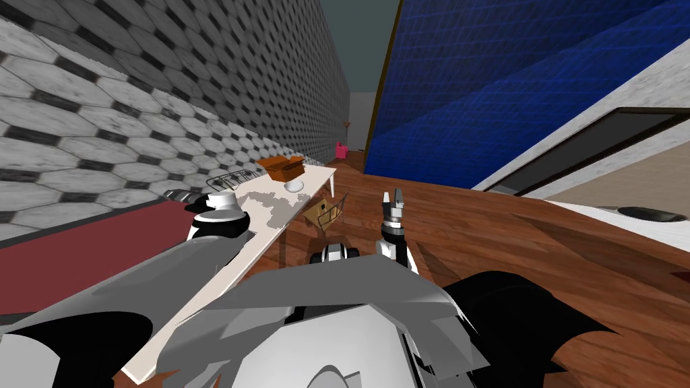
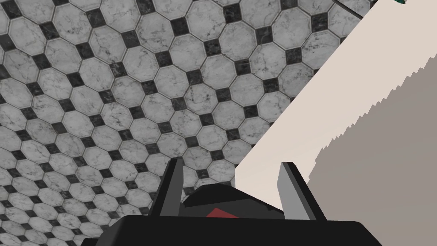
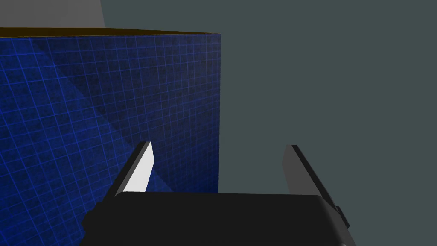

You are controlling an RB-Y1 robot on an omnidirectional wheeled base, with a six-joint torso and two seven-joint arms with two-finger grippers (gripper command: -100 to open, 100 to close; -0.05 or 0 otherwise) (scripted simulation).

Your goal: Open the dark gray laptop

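Observation:
A dark red flat thing (image 1: 178, 195), likely the laptop, lies on the long white table (image 1: 266, 225) near the tiled wall, just beside my left wrist (image 1: 219, 209). In the left wrist view my left gripper (image 2: 232, 164) is open above the table's (image 2: 341, 85) wall-side edge. A dark angular object with a red patch (image 2: 222, 200) sits low between its fingers, close to the gripper body; I cannot tell whether they touch it. My right gripper (image 1: 395, 197) stands upright over the wooden floor, right of the table, open and empty (image 3: 218, 145).
Farther along the table stand a wire rack (image 1: 232, 179), a white bowl (image 1: 294, 185) and a brown box (image 1: 283, 166). A wooden chair (image 1: 325, 212) sits at the table's right side. A tiled wall (image 1: 135, 108) runs on the left, a blue wall (image 1: 505, 87) on the right.

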